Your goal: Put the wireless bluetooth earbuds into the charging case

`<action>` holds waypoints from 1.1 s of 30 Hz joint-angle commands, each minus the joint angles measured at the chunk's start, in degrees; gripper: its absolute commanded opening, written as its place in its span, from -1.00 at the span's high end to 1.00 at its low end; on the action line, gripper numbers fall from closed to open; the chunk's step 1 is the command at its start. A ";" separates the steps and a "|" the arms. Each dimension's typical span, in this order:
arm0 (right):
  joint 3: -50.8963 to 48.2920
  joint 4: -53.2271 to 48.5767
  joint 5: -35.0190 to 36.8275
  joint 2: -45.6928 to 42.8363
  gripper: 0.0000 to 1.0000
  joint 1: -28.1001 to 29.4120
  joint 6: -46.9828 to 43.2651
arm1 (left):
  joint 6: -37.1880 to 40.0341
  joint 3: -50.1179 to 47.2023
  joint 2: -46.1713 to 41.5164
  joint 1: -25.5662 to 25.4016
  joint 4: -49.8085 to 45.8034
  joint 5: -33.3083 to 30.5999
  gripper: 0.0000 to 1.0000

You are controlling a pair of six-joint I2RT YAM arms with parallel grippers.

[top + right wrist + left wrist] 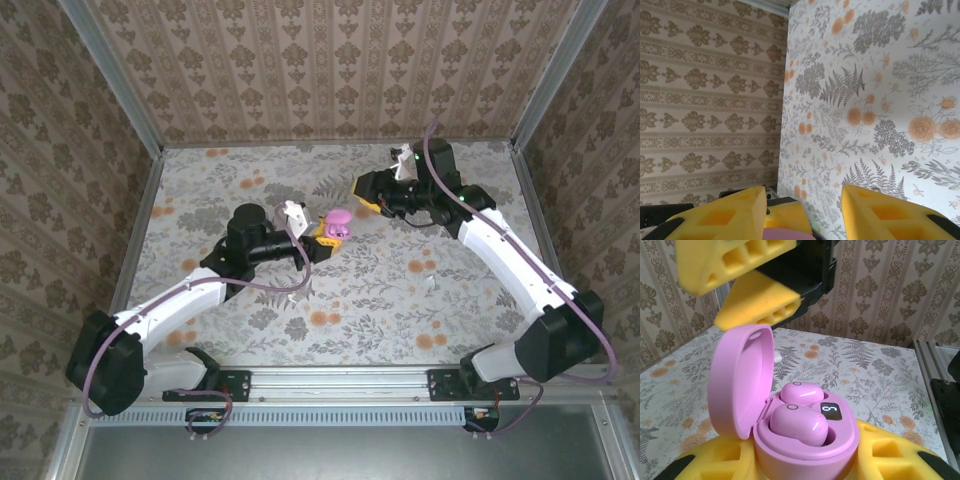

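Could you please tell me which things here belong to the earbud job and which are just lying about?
Job: pink charging case, two earbuds seated in it, left pincer holding it, right pincer.
Lying about: small white scraps on the table.

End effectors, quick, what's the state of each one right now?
Left end effector: closed on the pink charging case.
Right end effector: open, holding nothing.
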 commanded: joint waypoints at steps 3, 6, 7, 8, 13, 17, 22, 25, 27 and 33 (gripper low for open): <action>2.12 -0.85 -4.76 2.02 0.07 0.92 -0.18 | 1.37 1.96 -1.38 -0.45 0.27 0.10 0.31; 1.73 -1.96 -5.28 2.30 0.06 1.30 -1.20 | 1.26 2.01 -1.47 -0.47 0.50 -0.58 0.31; 1.68 -2.29 -5.44 2.42 0.06 1.44 -1.50 | 1.26 1.89 -1.46 -0.42 0.76 -0.67 0.31; 1.53 -2.65 -5.61 2.27 0.06 1.55 -1.86 | 1.22 1.93 -1.47 -0.43 0.96 -0.86 0.31; 0.37 -2.84 -7.21 2.05 0.06 2.20 -2.76 | 0.79 1.81 -1.34 -0.40 1.75 -1.70 0.31; -0.73 -2.61 -7.51 1.34 0.06 2.37 -2.88 | 0.43 1.71 -1.47 -0.48 2.49 -2.11 0.31; -2.03 -1.94 -7.75 0.10 0.06 2.38 -2.82 | -0.27 1.44 -1.64 -0.47 3.43 -4.34 0.31; -3.24 -1.26 -8.12 -0.62 0.06 2.37 -2.38 | -0.45 1.44 -1.72 -0.48 3.64 -4.95 0.31; -4.04 -0.71 -8.21 -0.99 0.06 2.37 -2.08 | -0.69 1.26 -1.81 -0.41 4.02 -5.48 0.31; -7.00 2.03 -8.83 -3.74 0.03 2.36 -0.84 | -1.91 1.17 -1.82 -0.43 5.53 -5.65 0.31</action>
